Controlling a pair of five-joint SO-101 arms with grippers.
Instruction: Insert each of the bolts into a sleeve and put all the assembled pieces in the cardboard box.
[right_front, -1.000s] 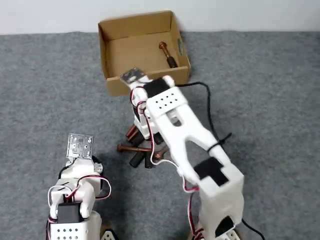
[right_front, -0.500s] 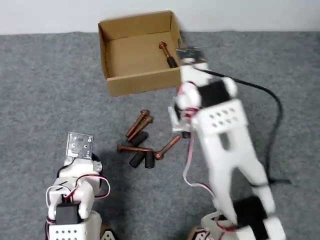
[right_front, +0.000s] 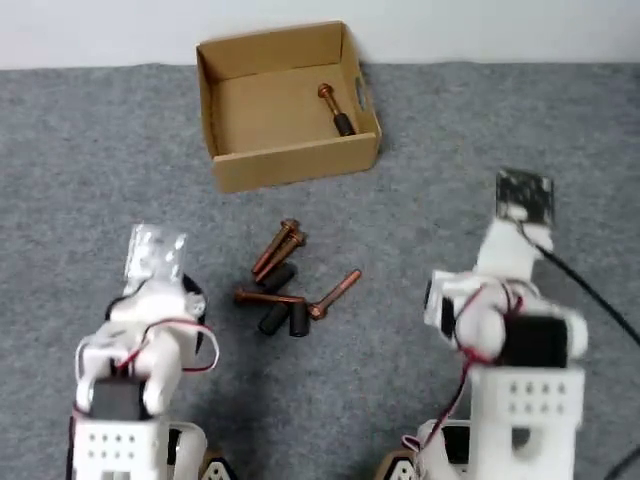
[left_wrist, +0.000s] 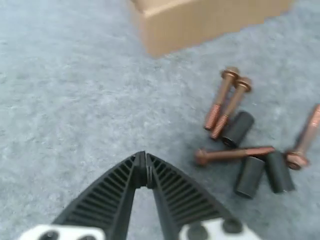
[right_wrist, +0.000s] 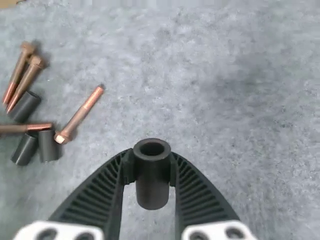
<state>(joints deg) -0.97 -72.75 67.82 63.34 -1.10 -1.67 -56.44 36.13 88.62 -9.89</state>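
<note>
A sleeve (right_wrist: 151, 172) is pinched between the right jaws, its open end turned toward the wrist camera, and is held over the grey worktop (right_front: 520, 130), apart from the bolts (right_front: 277, 250) and loose sleeves (right_front: 272, 318) heaped between the arms. The left jaws are pressed together near that heap. One assembled piece (right_front: 338, 110) lies in the box (right_front: 290, 160).

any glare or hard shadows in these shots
High view: glare on the left arm's shiny plate, no hard shadows on the carpet. Left wrist view: bolts cast only faint, soft shadows. Right wrist view: the sleeve in the right end effector has a dark bore, no glare.
</note>
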